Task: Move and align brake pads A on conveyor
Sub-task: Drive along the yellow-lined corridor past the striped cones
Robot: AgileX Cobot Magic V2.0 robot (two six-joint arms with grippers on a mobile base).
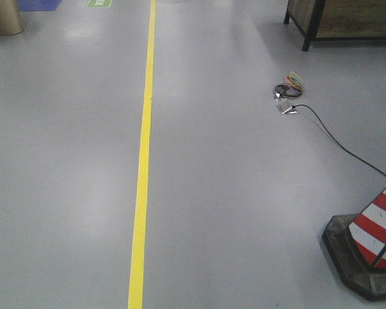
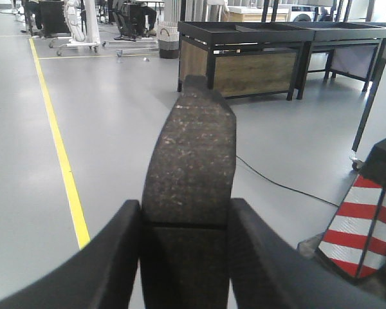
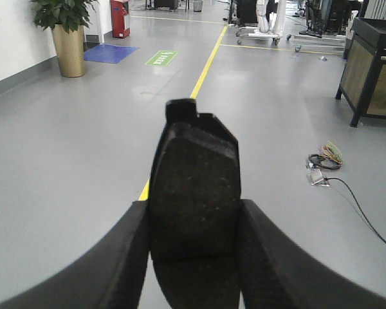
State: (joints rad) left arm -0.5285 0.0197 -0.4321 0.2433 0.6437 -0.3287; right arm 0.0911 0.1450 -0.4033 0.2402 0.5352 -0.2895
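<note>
In the left wrist view a dark-grey curved brake pad (image 2: 190, 161) with a centre groove sticks forward, clamped by its long edges in my left gripper (image 2: 186, 225), which is shut on it. A second brake pad (image 3: 194, 187), with its black backing plate showing at the top, is held the same way in my right gripper (image 3: 194, 222). Both pads hang in the air above the grey floor. The conveyor is out of view in every frame. Neither gripper shows in the front view.
Grey workshop floor with a yellow line (image 1: 143, 161). A red-and-white cone (image 1: 373, 238) stands at the right, with a black cable (image 1: 347, 145) and a wire bundle (image 1: 289, 87). Black-framed benches (image 2: 244, 55) stand ahead on the left wrist side; a potted plant (image 3: 67, 38) by the wall.
</note>
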